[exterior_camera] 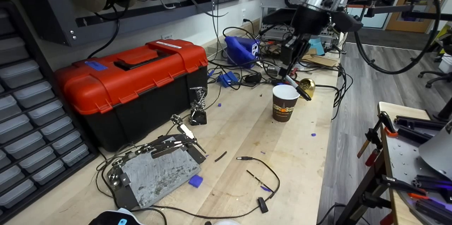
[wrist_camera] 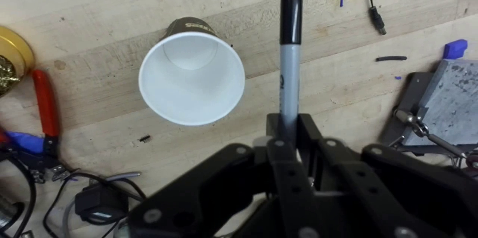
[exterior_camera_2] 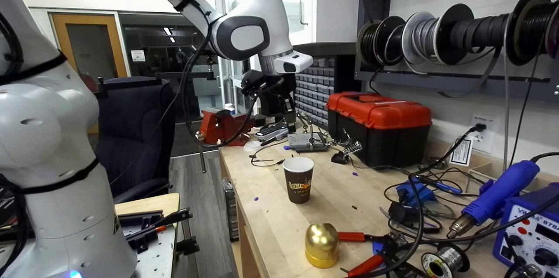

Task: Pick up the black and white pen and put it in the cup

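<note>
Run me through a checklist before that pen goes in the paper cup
Pen gripped: ok, between the fingers.
Cup upright on the table: ok.
Cup open at the top: ok.
Pen over the cup: not ok; beside it, to the right, in the wrist view.
Pen aimed straight down: not ok; slanted, cap lower, in an exterior view.
Cap higher than the cup's top: cannot tell.

At the lower right of an exterior view, "878" can be read on the blue hot-air station (exterior_camera_2: pixel 533 226), after a blurred brand word. Print on the paper cup (exterior_camera_2: pixel 298 193) mid-frame, the white cord tag (exterior_camera_2: pixel 461 151) at right and, in the wrist view, the marker (wrist_camera: pixel 290 64) is too unclear to read.
</note>
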